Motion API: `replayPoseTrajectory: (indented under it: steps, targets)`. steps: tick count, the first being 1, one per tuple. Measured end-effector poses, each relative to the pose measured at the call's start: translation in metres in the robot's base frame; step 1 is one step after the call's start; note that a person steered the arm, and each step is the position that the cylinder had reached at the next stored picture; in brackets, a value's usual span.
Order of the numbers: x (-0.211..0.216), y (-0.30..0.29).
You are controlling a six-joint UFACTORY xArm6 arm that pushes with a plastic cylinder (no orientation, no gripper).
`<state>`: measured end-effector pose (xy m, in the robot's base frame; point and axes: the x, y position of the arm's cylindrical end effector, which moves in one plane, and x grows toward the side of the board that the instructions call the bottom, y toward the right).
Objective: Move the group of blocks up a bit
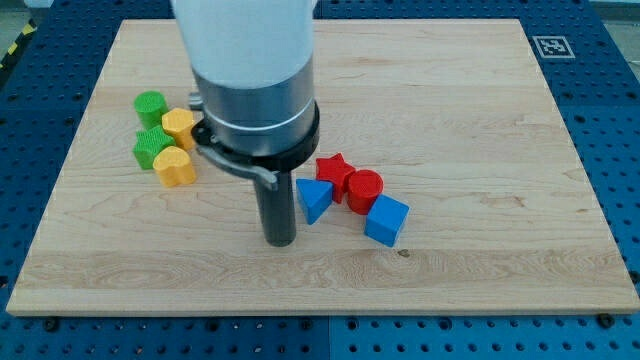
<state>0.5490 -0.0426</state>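
Eight blocks sit on the board: two blue, two red, two green, two yellow. My tip, a bare rod with no jaws, rests nearest. Just right of it lie the blue triangle, blue cube, red cylinder and red star. Farther, up-left, cluster a yellow heart, perhaps, then green, yellow and green blocks.

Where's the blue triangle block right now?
The blue triangle block sits just right of centre, touching the red star above it, with my tip close on its left.
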Motion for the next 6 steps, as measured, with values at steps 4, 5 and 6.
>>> replayPoseTrajectory:
  steps: [4, 5, 6]
  targets:
    - [-0.049, 0.059]
    - [-0.062, 0.084]
    - [-0.074, 0.111]
